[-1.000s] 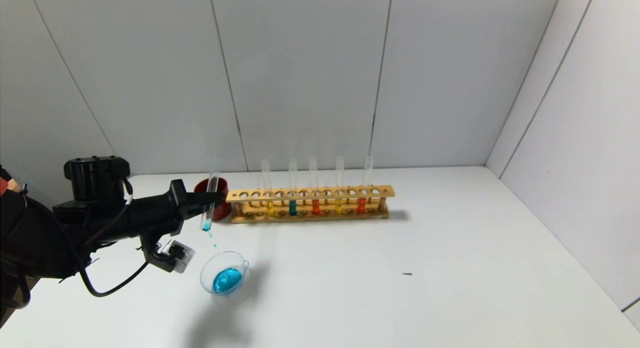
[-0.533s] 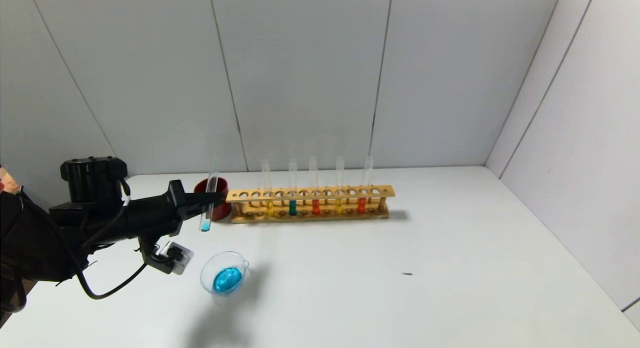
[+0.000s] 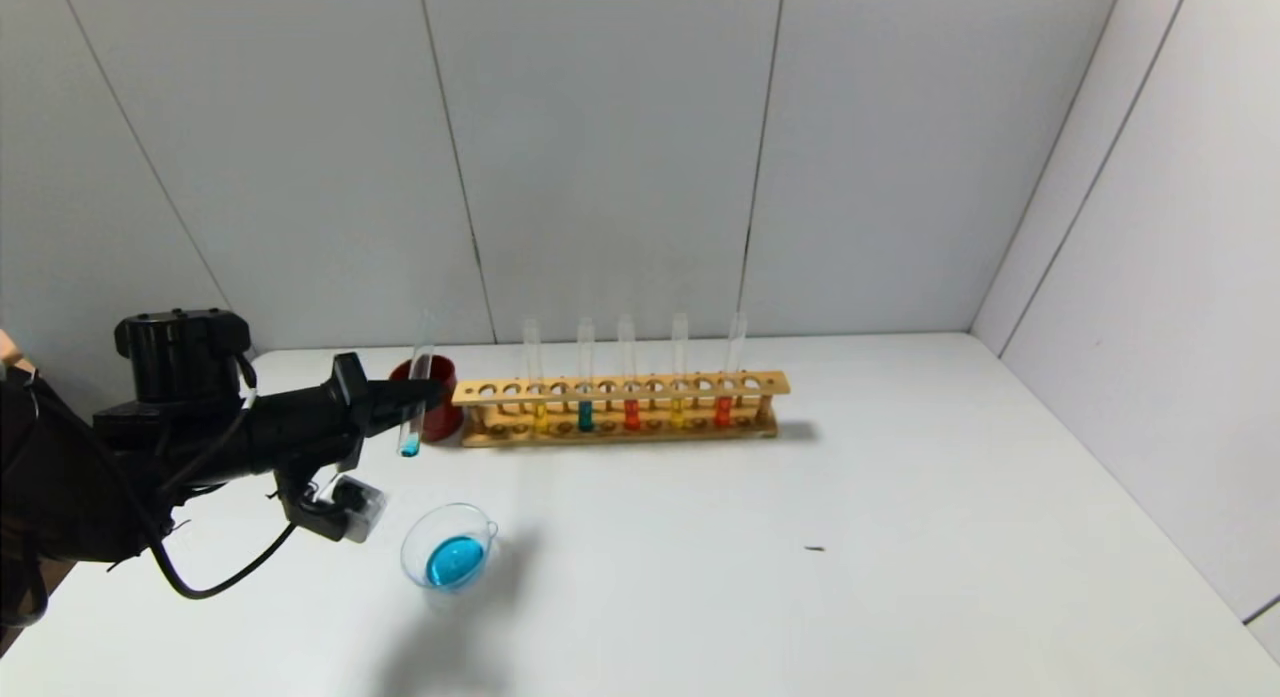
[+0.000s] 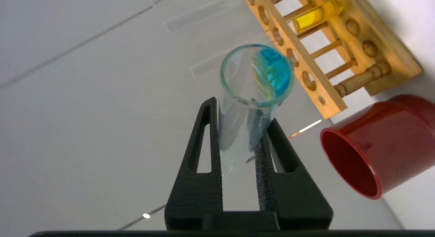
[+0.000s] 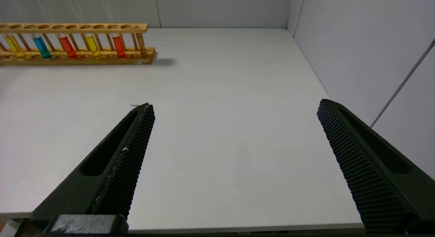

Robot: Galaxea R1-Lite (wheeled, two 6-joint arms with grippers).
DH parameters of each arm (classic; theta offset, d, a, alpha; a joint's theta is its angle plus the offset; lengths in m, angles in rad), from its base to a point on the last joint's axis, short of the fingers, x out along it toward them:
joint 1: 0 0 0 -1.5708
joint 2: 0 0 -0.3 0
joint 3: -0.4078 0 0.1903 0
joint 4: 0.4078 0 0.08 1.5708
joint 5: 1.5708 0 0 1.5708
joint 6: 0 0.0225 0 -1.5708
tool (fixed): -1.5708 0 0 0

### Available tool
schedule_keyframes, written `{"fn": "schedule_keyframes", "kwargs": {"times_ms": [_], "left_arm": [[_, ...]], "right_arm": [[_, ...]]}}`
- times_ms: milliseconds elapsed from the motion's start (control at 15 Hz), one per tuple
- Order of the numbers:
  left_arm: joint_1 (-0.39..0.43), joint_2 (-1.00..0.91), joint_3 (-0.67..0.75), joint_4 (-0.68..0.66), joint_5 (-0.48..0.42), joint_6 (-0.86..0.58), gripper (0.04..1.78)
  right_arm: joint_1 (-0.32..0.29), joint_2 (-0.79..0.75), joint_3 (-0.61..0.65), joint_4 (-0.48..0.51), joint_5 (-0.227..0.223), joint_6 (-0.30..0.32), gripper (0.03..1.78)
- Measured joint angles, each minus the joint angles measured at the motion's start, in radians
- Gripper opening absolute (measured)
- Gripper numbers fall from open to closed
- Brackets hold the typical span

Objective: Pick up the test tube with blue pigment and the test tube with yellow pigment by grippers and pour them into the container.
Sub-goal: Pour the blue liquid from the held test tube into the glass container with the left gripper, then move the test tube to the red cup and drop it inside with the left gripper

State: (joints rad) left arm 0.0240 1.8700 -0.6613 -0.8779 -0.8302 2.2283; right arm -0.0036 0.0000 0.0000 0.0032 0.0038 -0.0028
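A lab test bench: a wooden rack of 5 pigment tubes mid-frame on a white table, grey panel walls behind.

You see clear, glossy glass in the test tube with blue pigment and the container. The rack is pale, smooth wood. The red cup looks like shiny plastic. The desk is matt white. Right gripper pads are black, finely knurled.
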Motion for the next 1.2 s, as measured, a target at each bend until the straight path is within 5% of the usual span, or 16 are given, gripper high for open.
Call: {"fn": "schedule_keyframes", "kwargs": {"times_ms": [400,667,867,1200], "left_arm": [[-0.008,0.013,-0.03,-0.068,0.13,-0.578,0.32],[-0.035,-0.01,-0.126,-0.11,0.406,-1.134,0.32],[-0.034,-0.041,-0.251,0.01,0.522,-1.49,0.32],[-0.02,-0.073,-0.361,0.244,0.529,-1.832,0.32]], "right_arm": [[0.001,0.0,0.0,0.0,0.0,0.0,1.75],[0.001,0.0,0.0,0.0,0.0,0.0,1.75],[0.0,0.0,0.0,0.0,0.0,0.0,1.75],[0.001,0.0,0.0,0.0,0.0,0.0,1.75]]}}
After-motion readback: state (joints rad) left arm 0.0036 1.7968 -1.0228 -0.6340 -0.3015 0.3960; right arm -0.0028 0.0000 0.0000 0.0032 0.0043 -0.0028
